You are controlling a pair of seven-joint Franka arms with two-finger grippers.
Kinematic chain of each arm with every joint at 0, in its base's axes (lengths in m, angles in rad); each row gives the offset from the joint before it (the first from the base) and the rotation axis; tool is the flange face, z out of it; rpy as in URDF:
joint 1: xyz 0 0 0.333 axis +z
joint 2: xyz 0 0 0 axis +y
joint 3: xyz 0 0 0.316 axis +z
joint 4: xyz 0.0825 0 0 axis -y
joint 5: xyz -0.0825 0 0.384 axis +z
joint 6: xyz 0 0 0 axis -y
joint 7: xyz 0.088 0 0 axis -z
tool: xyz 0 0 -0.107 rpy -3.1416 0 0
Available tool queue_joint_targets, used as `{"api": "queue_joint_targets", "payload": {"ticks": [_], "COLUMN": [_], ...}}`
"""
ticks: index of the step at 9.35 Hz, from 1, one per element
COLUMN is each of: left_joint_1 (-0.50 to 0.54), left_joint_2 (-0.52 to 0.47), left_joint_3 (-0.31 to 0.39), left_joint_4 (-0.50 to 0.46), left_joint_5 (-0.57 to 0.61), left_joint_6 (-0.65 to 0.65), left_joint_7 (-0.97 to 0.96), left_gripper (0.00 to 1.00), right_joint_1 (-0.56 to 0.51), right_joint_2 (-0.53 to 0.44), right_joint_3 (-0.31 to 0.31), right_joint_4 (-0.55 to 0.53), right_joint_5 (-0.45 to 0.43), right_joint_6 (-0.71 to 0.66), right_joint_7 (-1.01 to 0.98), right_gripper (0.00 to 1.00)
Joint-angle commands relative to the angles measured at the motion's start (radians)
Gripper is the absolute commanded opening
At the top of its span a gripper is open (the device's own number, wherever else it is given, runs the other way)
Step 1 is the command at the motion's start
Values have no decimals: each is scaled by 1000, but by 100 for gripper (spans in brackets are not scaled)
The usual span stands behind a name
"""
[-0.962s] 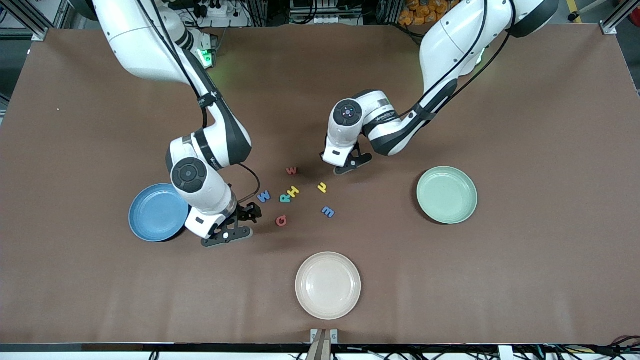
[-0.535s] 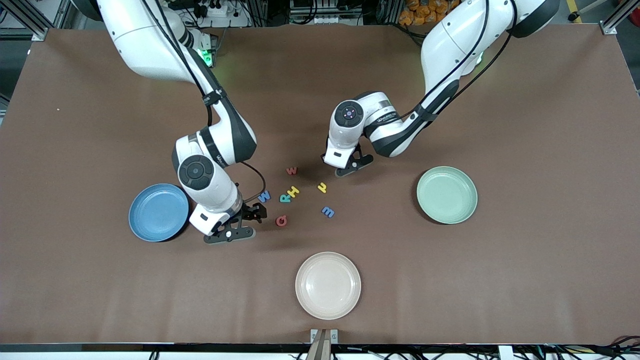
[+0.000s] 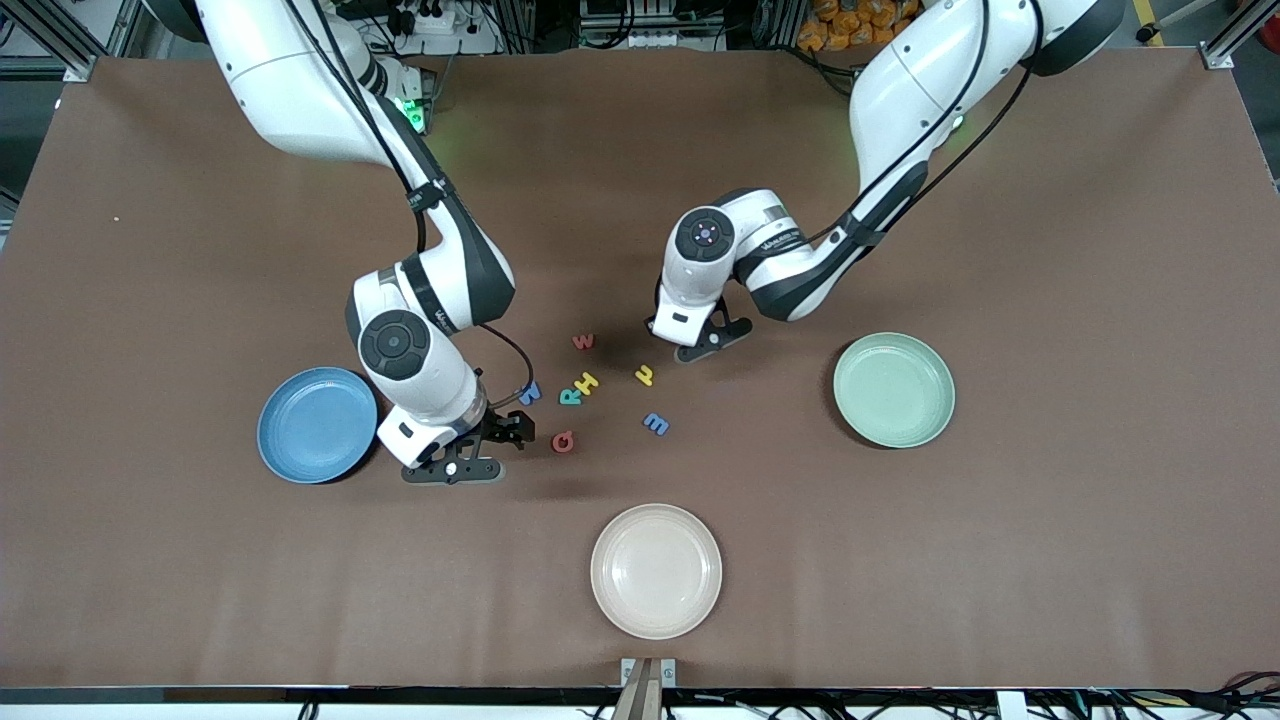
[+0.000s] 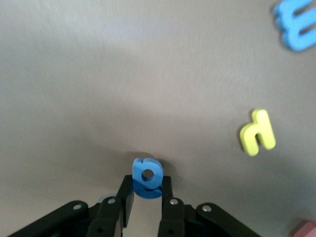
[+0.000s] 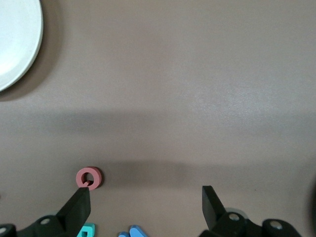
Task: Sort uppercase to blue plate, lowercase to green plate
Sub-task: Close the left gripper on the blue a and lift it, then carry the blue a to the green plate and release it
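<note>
1. Since a second ago, the right gripper [image 3: 487, 447] has stayed by the blue W [image 3: 531, 392], fingers spread wide, empty.
2. Left gripper [image 4: 146, 197] pinches the blue a [image 4: 146, 177] above mid-table.
3. Blue plate [image 3: 300, 425] and green plate [image 3: 893, 390] hold nothing.

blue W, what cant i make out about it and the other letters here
- Front view: blue W half hidden by the right arm.
- Right wrist view: teal R cut off by the edge.
- Front view: blue a, held in the left gripper, hidden under it.
- Left wrist view: pinkish-red letter cut by the corner, unreadable.
</note>
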Motion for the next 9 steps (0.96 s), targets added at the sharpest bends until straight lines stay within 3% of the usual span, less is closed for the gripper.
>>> {"api": "queue_joint_targets", "payload": {"ticks": [1,5,9], "left_joint_1": [67,211,382], "left_joint_2": [-31,-66,-164], "left_joint_3": [-46,-102,-126], "left_joint_4": [37,184,226], "left_joint_5": [-58,-233,-267], "left_joint_6": [-88,-347,-542], "left_joint_7": [95,335,542], "left_gripper": [14,13,13], "right_joint_1": [28,75,105], "right_joint_2": [13,16,18], "right_joint_3": [-4,-4,-3], "right_joint_4": [24,21,4], "right_joint_5": [-14,-7,-6], "right_joint_6": [-12,-10,-13], "right_joint_7": [93,234,314], "right_gripper": [100,100,100]}}
